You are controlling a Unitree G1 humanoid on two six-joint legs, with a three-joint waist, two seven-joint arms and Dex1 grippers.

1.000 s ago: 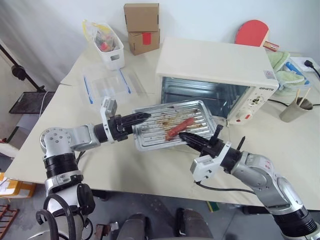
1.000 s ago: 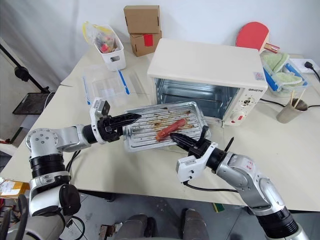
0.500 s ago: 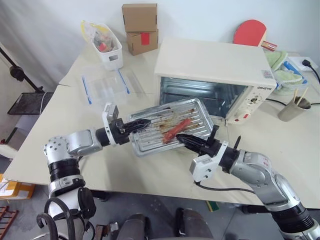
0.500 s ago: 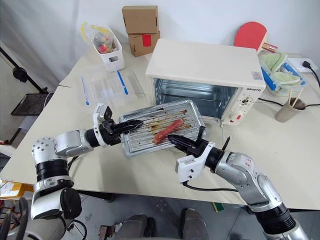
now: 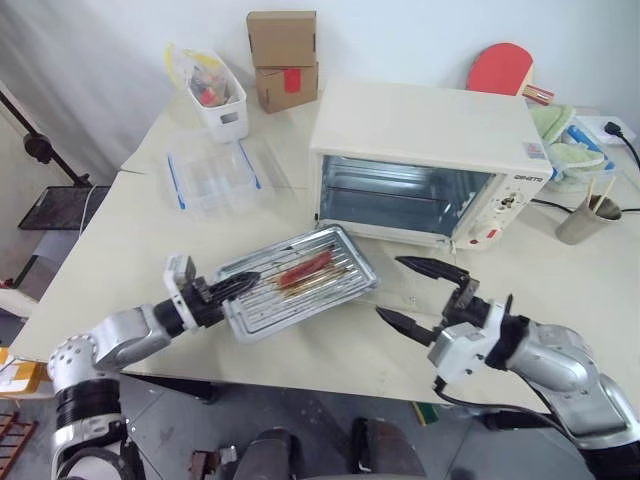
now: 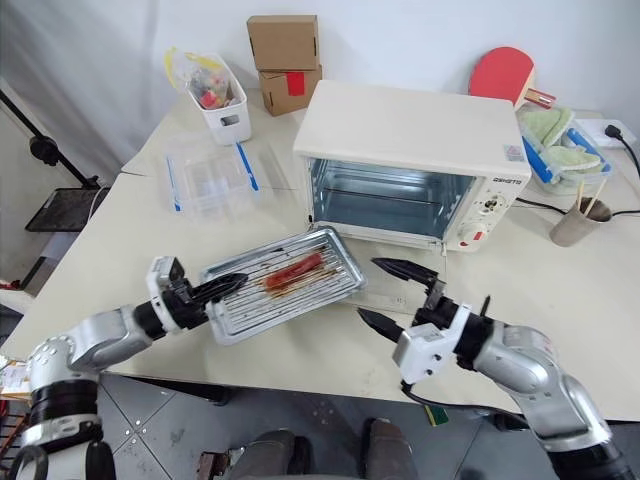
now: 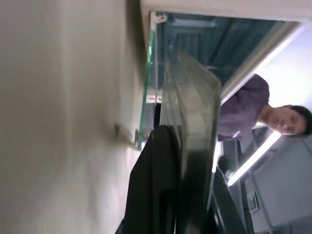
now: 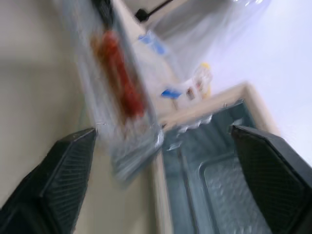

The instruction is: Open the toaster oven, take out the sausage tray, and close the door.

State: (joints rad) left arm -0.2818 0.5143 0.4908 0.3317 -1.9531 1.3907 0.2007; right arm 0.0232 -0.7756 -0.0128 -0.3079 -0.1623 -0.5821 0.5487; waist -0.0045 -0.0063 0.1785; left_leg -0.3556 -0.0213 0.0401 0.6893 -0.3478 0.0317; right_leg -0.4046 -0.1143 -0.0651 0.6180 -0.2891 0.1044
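— So, where is the sausage tray (image 5: 298, 281)?

— Out of the toaster oven (image 5: 430, 165), in front of it, over the cream surface (image 5: 120, 250). The left hand (image 5: 236, 286) has its two black fingers pressed together on the tray's near-left rim. One red sausage (image 5: 305, 269) lies on the ridged, stained bottom.

— And the right hand (image 5: 420, 292)?

— Apart from the tray, off to its right — fingers spread wide, nothing between them. In the right wrist view the two fingertips (image 8: 63, 165) stand far from each other, with the tray and the oven's cavity beyond.

— What about the door (image 7: 146, 92)?

— Folded down flat in front of the oven; the cavity is bare and open to view. The left wrist view shows the glass panel's edge lying on the surface, just beyond the tray.

— Anything else around?

— A clear container with blue clips (image 5: 212, 179) to the left of the oven, a white bin (image 5: 217, 98) and two cardboard boxes (image 5: 283, 55) further back, a red paddle (image 5: 503, 68) behind the oven, a cup with sticks (image 5: 587, 219) at the right. A person in a purple top (image 7: 243, 109) appears in the left wrist view.
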